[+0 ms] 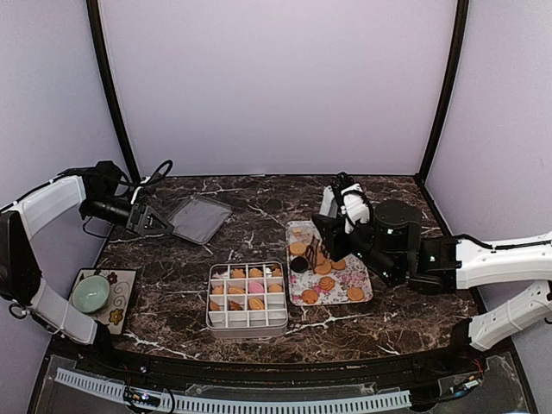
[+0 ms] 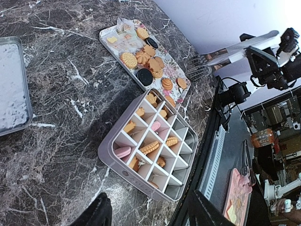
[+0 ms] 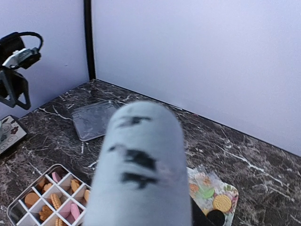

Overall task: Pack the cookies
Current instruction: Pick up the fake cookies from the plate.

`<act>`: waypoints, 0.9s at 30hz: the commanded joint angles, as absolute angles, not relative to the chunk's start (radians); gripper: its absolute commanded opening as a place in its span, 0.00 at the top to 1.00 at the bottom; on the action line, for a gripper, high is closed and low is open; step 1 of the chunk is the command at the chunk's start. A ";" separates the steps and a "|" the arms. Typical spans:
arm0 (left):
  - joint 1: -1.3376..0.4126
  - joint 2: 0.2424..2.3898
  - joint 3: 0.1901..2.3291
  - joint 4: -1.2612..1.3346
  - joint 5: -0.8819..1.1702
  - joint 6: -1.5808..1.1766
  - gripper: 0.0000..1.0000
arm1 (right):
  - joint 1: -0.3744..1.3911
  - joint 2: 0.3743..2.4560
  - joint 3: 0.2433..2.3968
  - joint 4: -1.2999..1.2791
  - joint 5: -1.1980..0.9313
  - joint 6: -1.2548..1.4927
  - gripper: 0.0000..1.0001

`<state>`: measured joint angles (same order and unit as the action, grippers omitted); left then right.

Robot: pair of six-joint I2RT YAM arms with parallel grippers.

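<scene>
Top external: looking down from above and behind the arm bases, facing the back wall, taking in the whole table (image 1: pixel 172 285). Left wrist: peering rightward, low and near, across the divided box (image 2: pixel 136 179) and flowered tray (image 2: pixel 115 35). Right wrist: facing leftward from higher up, catching the same two.

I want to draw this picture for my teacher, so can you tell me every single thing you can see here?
cookies: many, mostly orange, some pink, a few black; on the flower tray and in the divided box
flower tray: one, white with flowers; right of the middle
divided box: one, grey-white; left of the tray
clear lid: one, greyish; far left
bowl: one, pale green; on the mat
mat: one, patterned; near left corner
metal tongs: one, silver; in the right gripper
table: one, dark marble
left gripper: one, black, open; beside the lid
right gripper: one, black, shut on the tongs
</scene>
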<state>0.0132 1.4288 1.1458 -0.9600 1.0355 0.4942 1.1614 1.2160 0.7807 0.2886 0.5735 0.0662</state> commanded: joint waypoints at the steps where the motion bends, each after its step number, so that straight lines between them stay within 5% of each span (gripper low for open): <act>1: 0.018 1.428 1.166 -0.978 1.033 0.505 0.43 | 1.094 1.157 0.703 0.287 0.612 0.130 0.58; 27: 0.018 1.421 1.161 -0.971 1.030 0.506 0.43 | 1.025 1.318 0.636 0.436 0.543 0.182 0.59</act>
<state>0.0132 1.4315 1.1458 -0.9596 1.0279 0.4938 1.0313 1.3048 0.6479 0.3809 0.5251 0.1917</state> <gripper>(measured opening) 0.568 0.438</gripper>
